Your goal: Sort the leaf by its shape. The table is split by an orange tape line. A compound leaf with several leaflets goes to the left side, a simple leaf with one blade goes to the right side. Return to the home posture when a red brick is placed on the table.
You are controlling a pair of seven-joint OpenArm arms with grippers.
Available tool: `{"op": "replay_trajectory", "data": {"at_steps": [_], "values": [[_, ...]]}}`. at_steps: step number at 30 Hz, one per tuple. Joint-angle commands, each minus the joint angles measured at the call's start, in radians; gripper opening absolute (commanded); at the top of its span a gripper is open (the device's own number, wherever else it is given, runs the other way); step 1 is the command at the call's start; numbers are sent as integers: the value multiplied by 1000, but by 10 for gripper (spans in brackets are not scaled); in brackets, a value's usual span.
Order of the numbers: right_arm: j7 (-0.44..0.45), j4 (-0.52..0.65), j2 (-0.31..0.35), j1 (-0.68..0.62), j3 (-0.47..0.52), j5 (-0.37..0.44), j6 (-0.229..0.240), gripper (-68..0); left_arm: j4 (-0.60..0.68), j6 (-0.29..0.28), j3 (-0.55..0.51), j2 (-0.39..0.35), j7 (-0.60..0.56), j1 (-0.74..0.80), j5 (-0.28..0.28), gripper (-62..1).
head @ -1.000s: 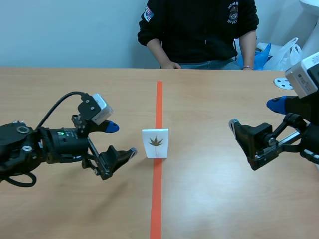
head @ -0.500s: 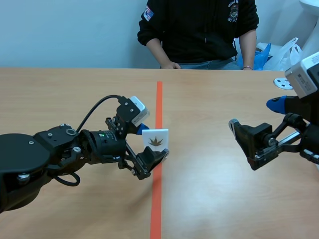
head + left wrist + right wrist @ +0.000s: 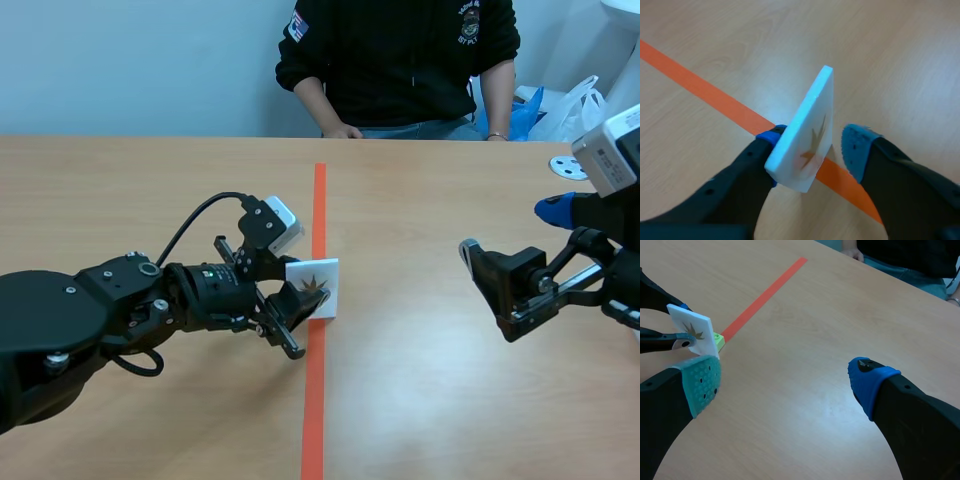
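The left claw (image 3: pixel 812 142) is open around the leaf card (image 3: pixel 320 272) with just one pad (image 3: pixel 771 135) touching it, so a crooked squeeze could knock the card flat on the surface (image 3: pixel 430 200).

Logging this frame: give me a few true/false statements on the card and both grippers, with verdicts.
1. The leaf card stands on the orange tape line. True.
2. The right gripper holds the card. False: its fingers are open and empty, well away from the card.
3. The left gripper has one finger on each side of the card. True.
4. The card lies flat. False: it stands on edge.
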Motion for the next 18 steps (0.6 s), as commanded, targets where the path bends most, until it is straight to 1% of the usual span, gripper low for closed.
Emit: {"op": "replay_trajectory", "data": {"at_steps": [1, 4, 9, 13, 16, 18], "values": [[13, 24, 8, 14, 9, 0, -3, -157, 13, -1, -8, 3, -21, -18, -9, -420], [13, 24, 8, 14, 9, 0, -3, -157, 13, -1, -8, 3, -29, -17, -10, -480], [13, 24, 8, 14, 9, 0, -3, -157, 13, -5, -8, 3, -40, -17, -11, -543], [16, 24, 8, 14, 10, 0, -3, -157, 15, -5, -8, 3, -44, -17, -18, -546], [16, 24, 8, 14, 10, -11, -3, -157, 32, -5, -29, 3, -42, -11, -53, -545], [16, 24, 8, 14, 10, -12, -3, -157, 66, -5, -72, 0, -17, 5, -87, -545]]}}
